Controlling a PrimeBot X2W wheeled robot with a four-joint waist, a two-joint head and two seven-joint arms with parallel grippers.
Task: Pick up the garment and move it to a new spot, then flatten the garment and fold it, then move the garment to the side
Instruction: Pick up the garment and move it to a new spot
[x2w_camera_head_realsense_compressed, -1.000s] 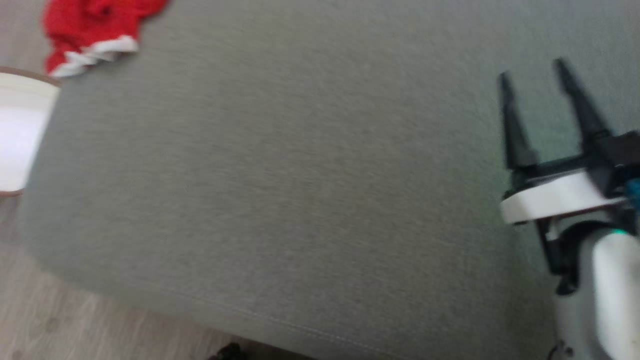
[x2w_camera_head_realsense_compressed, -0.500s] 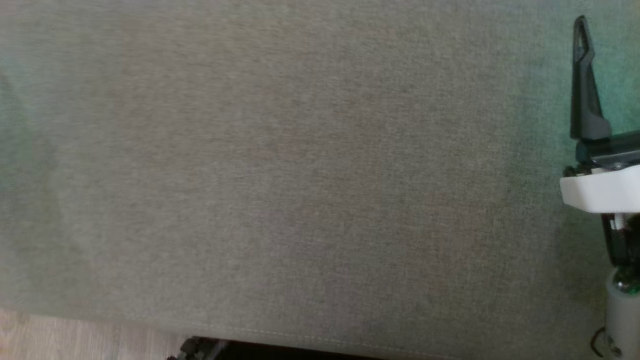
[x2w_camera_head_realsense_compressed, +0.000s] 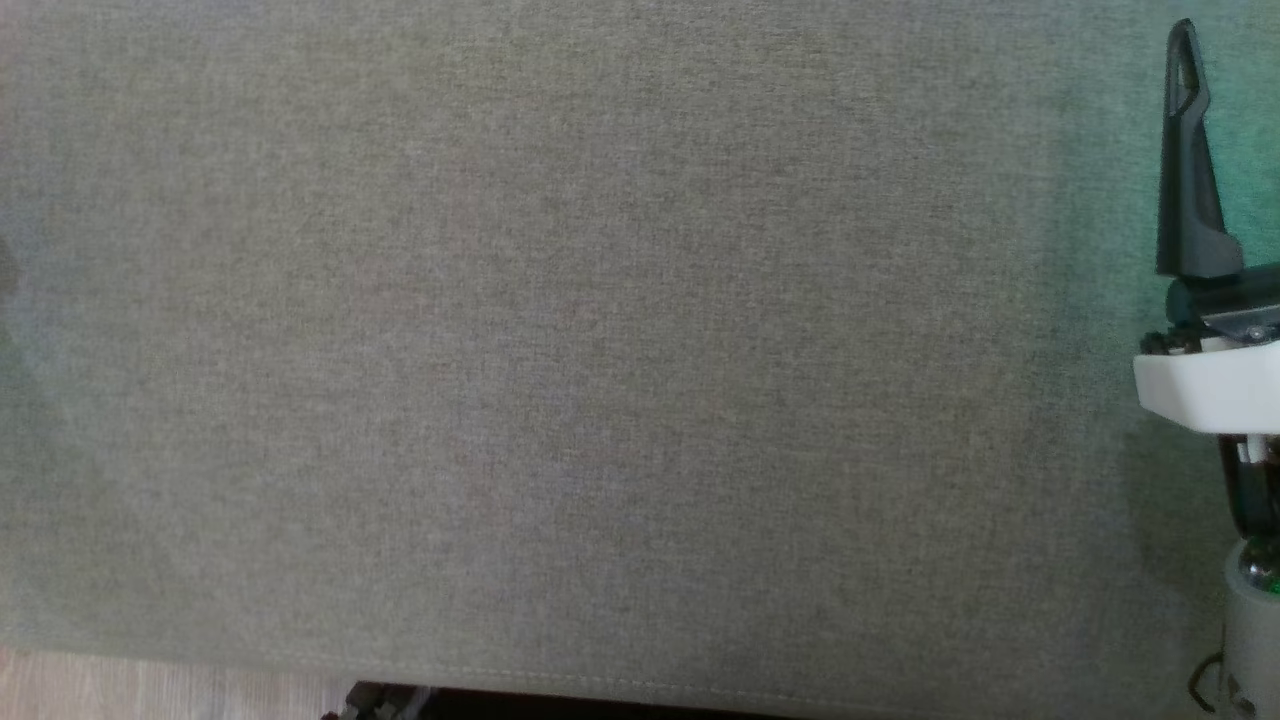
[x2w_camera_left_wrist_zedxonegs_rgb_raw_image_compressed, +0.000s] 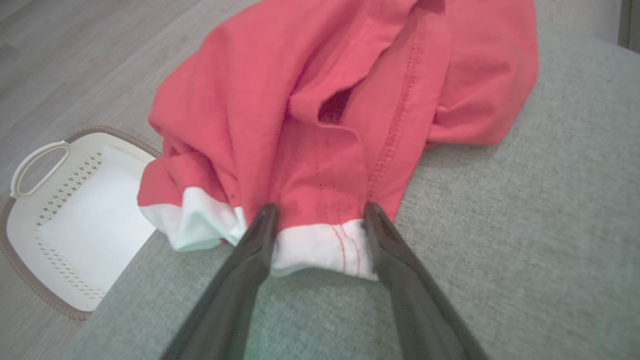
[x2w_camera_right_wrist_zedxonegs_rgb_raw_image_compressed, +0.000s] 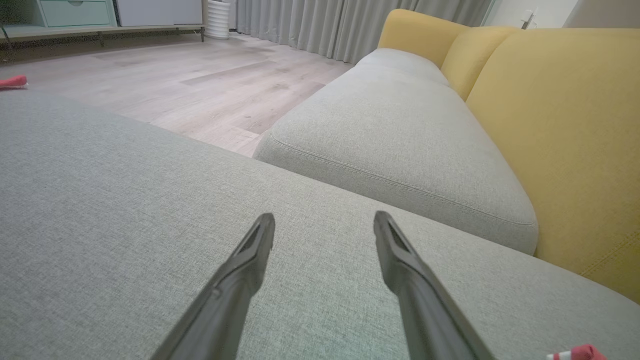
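The garment (x2w_camera_left_wrist_zedxonegs_rgb_raw_image_compressed: 320, 100) is a crumpled red piece with a white hem, lying near the corner of a grey cushion (x2w_camera_left_wrist_zedxonegs_rgb_raw_image_compressed: 525, 225). My left gripper (x2w_camera_left_wrist_zedxonegs_rgb_raw_image_compressed: 321, 207) is closing, its two dark fingers straddling the white hem, with cloth between the tips. In the right wrist view my right gripper (x2w_camera_right_wrist_zedxonegs_rgb_raw_image_compressed: 325, 219) is open and empty, low over bare grey cushion. One of its fingers (x2w_camera_head_realsense_compressed: 1188, 160) rises at the head view's right edge. A red sliver of the garment (x2w_camera_right_wrist_zedxonegs_rgb_raw_image_compressed: 12, 81) lies at the cushion's far end.
A white basket with a brown rim (x2w_camera_left_wrist_zedxonegs_rgb_raw_image_compressed: 30, 165) sits on the wood floor (x2w_camera_left_wrist_zedxonegs_rgb_raw_image_compressed: 75, 60) beside the cushion's corner. Across a gap stands a sofa with a grey seat (x2w_camera_right_wrist_zedxonegs_rgb_raw_image_compressed: 400, 130) and yellow backs (x2w_camera_right_wrist_zedxonegs_rgb_raw_image_compressed: 560, 125). The cushion's front edge (x2w_camera_head_realsense_compressed: 600, 680) runs along the bottom.
The head camera has swung right across the cushion, so the garment and the basket slid out at its left. The right gripper now sits at that view's right edge.
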